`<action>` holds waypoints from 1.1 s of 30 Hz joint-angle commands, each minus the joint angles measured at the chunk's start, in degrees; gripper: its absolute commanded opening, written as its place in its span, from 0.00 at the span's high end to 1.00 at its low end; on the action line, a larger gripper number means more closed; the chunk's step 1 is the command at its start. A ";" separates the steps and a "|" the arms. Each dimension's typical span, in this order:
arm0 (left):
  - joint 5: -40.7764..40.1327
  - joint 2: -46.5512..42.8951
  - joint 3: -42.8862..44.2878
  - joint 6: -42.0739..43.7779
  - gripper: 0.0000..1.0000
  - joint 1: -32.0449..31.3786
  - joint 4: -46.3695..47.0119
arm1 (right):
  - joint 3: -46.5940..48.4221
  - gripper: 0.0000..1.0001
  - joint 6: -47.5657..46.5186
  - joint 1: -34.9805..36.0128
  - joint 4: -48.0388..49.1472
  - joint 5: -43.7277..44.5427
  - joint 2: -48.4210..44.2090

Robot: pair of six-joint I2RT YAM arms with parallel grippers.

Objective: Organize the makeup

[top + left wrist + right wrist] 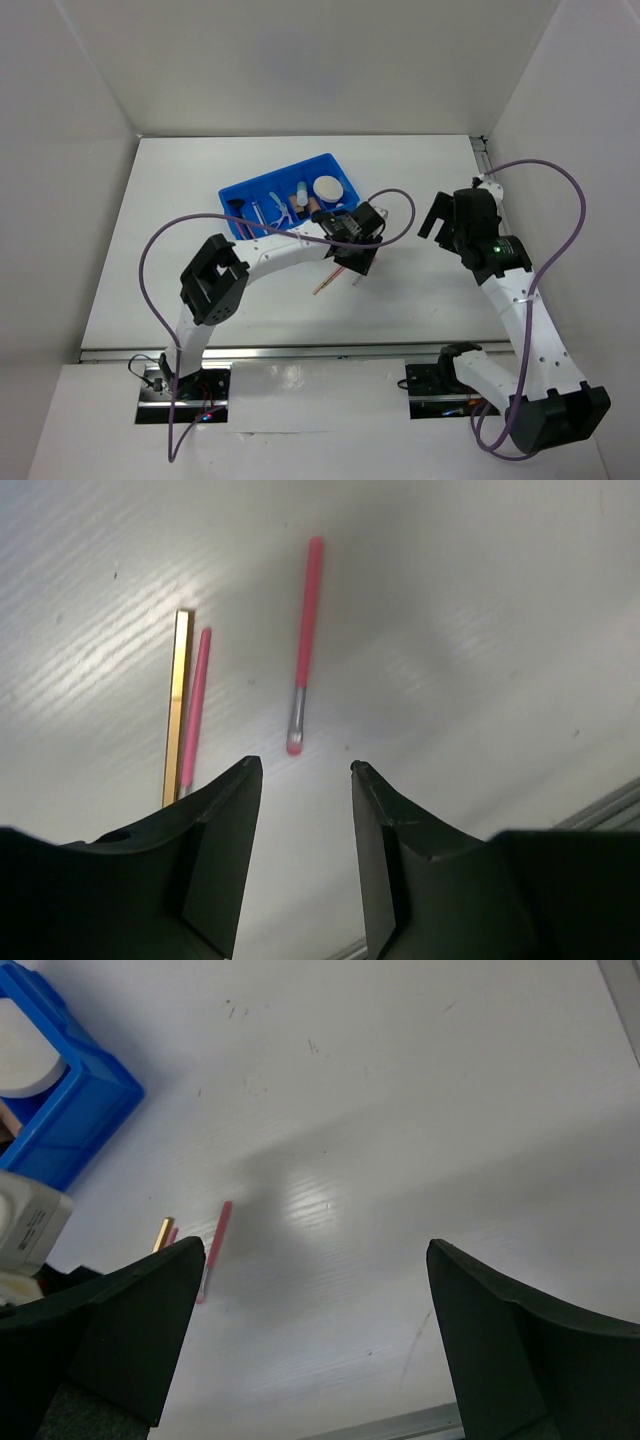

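Pink pencil lies flat on the white table, tip end toward me, just ahead of my left gripper. Second pink pencil lies left of it, right beside a gold stick and parallel to it; can't tell if they touch. My left jaws are partly apart with nothing between them. Round compact and other small makeup sit in the blue bin, beyond my left wrist. My right gripper is spread wide and empty, well off to the right.
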 commanded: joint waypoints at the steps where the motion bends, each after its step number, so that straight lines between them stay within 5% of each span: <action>1: 0.78 5.52 4.30 -0.68 0.46 0.54 0.03 | 0.21 0.00 0.83 -0.31 -0.99 3.56 -2.81; 11: 2.35 15.37 11.26 -0.06 0.55 0.54 -1.20 | 1.27 0.00 0.83 -0.31 -2.14 5.24 -4.57; 18: 1.22 15.37 12.40 0.46 1.00 0.54 -2.52 | 1.27 0.00 1.36 -0.31 -2.14 5.24 -5.10; 33: 4.38 5.79 11.44 3.63 1.00 3.00 -5.15 | 1.27 0.00 1.36 -0.31 -1.61 5.24 -5.63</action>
